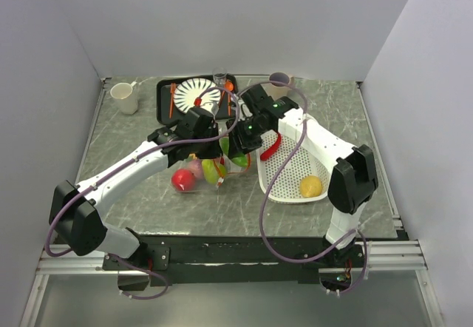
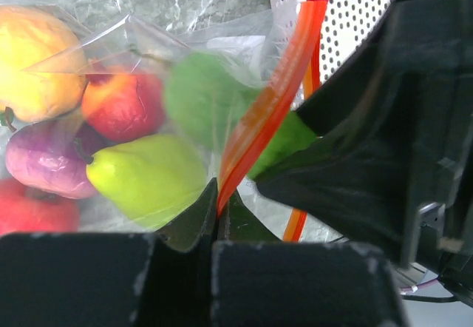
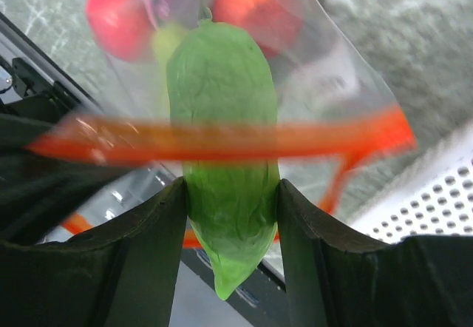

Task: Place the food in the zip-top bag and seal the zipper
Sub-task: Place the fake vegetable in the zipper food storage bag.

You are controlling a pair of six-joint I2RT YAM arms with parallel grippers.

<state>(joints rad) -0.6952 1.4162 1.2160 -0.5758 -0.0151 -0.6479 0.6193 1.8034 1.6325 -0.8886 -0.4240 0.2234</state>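
My left arm stretches from its near-left base slantwise toward the middle of the desk (image 1: 214,208). My left tool (image 2: 218,212) is pinched shut on the zipper (image 2: 272,101) of the zip-top bag (image 2: 133,38). Just beyond its fingertips, inside the bag, lie a pear-green fruit (image 2: 148,179), a purple fruit (image 2: 44,160) and a red fruit (image 2: 122,105). My right arm folds at the elbow and angles in leftward. My right tool (image 3: 233,216) clamps a green vegetable (image 3: 222,98), whose far end lies past the zipper in the bag's mouth. Off that tool's right side sits a white basket (image 1: 288,172) holding a yellow fruit (image 1: 311,186).
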